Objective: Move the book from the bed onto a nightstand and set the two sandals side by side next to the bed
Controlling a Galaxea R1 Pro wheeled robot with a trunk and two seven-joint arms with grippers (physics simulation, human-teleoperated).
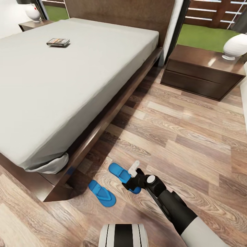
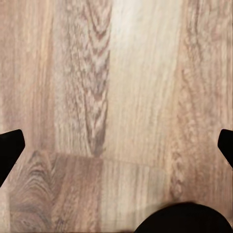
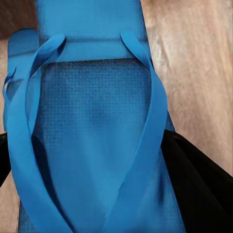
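Note:
The book lies flat on the bed, far up toward the headboard. Two blue sandals are on the wood floor by the bed's foot corner. One sandal lies free beside the frame. The other sandal is between the black fingers of my right gripper, which is shut on its edges. Close up, that sandal shows its blue straps, with a black finger pressed to its side. My left gripper hangs open over bare floor planks. One nightstand stands to the bed's right.
A white lamp base sits on the right nightstand. A second nightstand with a white lamp stands at the bed's far side. Open floor runs between bed and right nightstand. Glass with green lawn is behind.

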